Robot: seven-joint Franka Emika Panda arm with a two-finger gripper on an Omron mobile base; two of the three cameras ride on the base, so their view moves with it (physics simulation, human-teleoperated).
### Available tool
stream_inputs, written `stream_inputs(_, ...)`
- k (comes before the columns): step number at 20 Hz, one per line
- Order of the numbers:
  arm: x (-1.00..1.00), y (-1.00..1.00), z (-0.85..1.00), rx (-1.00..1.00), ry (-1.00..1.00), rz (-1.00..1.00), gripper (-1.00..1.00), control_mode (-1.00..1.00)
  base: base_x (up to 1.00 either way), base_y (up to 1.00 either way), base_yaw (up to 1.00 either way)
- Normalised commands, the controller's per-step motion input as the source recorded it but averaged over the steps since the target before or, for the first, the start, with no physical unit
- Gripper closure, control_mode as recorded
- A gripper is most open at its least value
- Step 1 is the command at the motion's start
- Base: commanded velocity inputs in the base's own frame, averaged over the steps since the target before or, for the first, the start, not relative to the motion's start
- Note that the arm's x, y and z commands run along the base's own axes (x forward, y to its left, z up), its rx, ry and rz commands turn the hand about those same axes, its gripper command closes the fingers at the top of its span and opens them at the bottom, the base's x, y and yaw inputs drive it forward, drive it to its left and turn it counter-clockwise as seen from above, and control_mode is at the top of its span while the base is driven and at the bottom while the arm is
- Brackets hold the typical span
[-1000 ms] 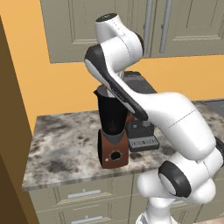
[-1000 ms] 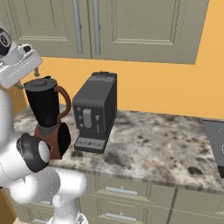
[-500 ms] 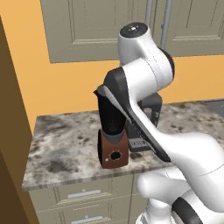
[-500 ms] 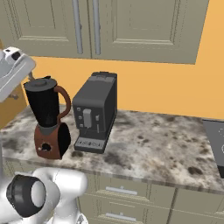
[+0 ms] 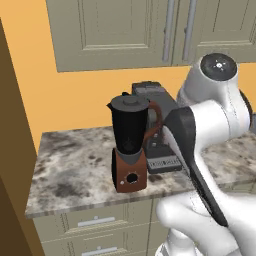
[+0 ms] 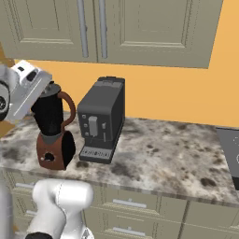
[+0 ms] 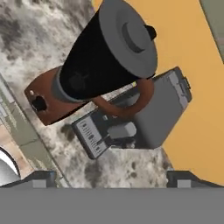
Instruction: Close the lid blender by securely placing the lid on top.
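Gripper (image 7: pixel 111 177) is held raised and apart from the blender (image 5: pixel 130 147) near the counter's (image 5: pixel 75 170) front edge, fingers spread wide and empty, the lid (image 7: pixel 128 37) seated on the jar's rim.

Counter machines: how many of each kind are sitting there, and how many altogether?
Blenders: 1, the black jar blender with its lid on top.
Coffee machines: 1, the dark grey coffee machine beside it.
Total: 2 machines on the counter.
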Motion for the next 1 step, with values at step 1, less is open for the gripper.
stream_inputs(1, -0.06, -0.57, 0.00, 0.07, -0.04, 0.00, -1.00, -1.00, 0.00, 0.00, 0.00)
